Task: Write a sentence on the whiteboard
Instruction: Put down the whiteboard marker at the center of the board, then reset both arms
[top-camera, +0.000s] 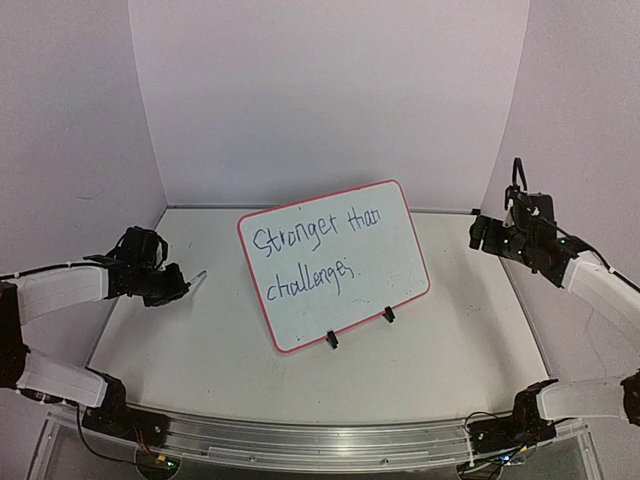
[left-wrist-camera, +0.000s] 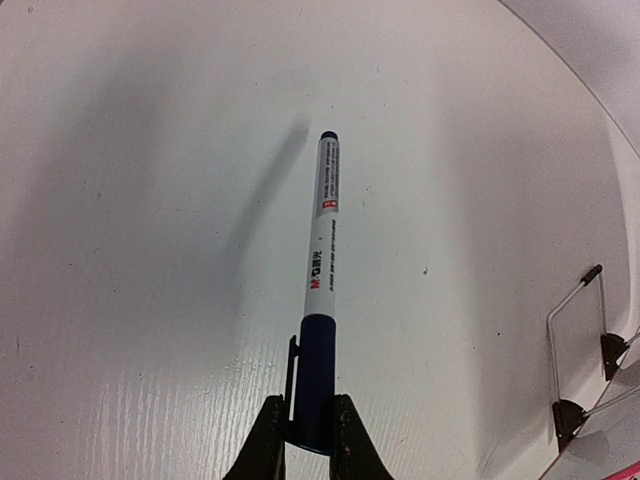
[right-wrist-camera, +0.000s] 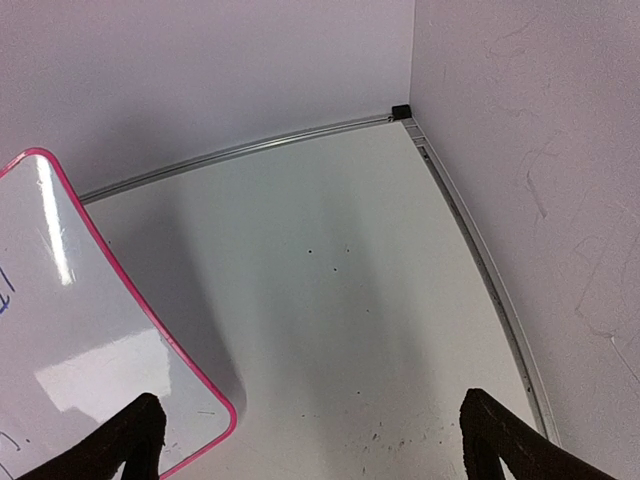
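Blue sentence (top-camera: 305, 255) reads complete on whiteboard (top-camera: 335, 265) propped mid-worktop (top-camera: 450, 340); left gripper (left-wrist-camera: 310, 425) clamps marker (left-wrist-camera: 322, 260) near left edge, right gripper (right-wrist-camera: 315, 440) gapes empty at right edge, so writing judged finished, next move: set marker down.

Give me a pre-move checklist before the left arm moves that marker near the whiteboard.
1. Grip: the left gripper is shut on the marker, clamped on its blue end: ok.
2. Clearance: the marker tip is apart from the whiteboard, off to its left: ok.
3. Text: the sentence reads "Stronger than challenges" in two blue lines: ok.
4. Support: the whiteboard stands tilted on its clip feet: ok.
5. Other arm: the right gripper is open and empty: ok.
6. Marker tip bare or capped: cannot tell.
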